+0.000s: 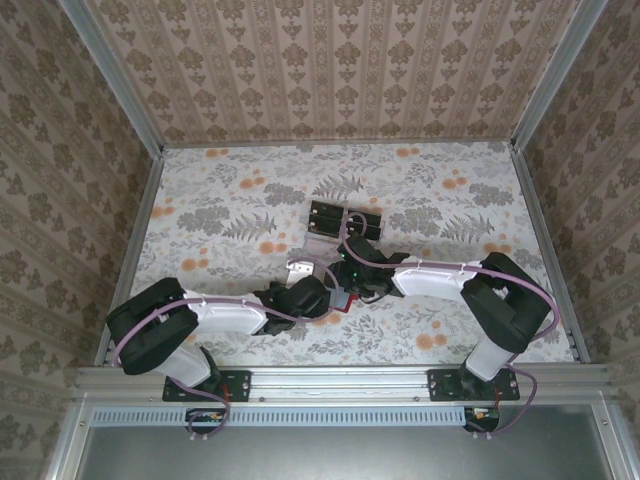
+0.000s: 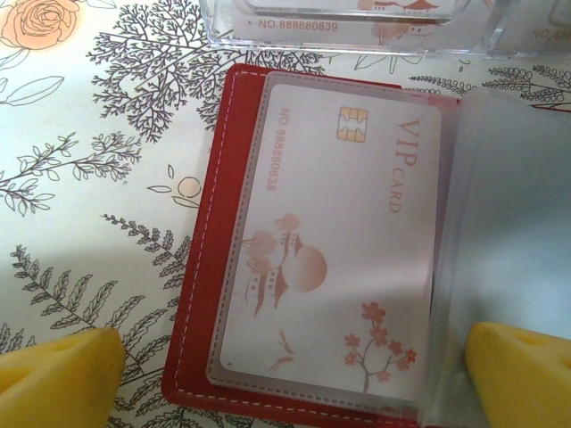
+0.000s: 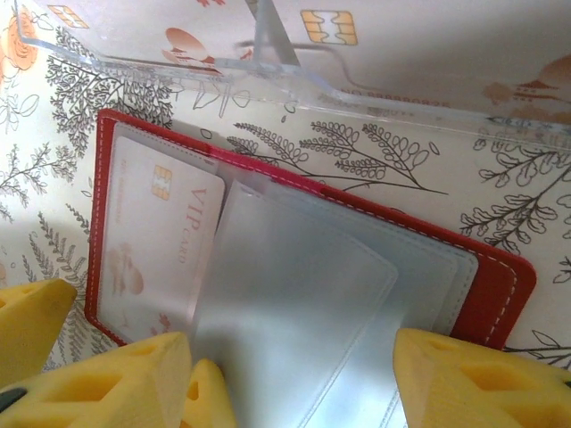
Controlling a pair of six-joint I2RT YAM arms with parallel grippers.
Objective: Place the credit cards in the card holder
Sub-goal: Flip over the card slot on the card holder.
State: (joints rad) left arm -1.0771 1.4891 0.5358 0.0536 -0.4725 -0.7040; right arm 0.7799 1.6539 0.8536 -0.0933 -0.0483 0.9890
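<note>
While your left tool [image 2: 290,382] stands spread to its widest, touching nothing, the open card holder [image 2: 198,267] lies between its fingers, one credit card [image 2: 330,241] tucked in a pocket. Your right tool [image 3: 294,383] is partly spread astride a clear pocket leaf [image 3: 294,294]; you cannot tell whether its pads touch it. Just beyond both tools, a clear tray [image 3: 294,76] holding more cards [image 3: 328,27] sits on the flowered tabletop [image 2: 89,178]. Farther off rise patterned walls [image 1: 340,60]. The frame edges cut off both tools' fingers.
</note>
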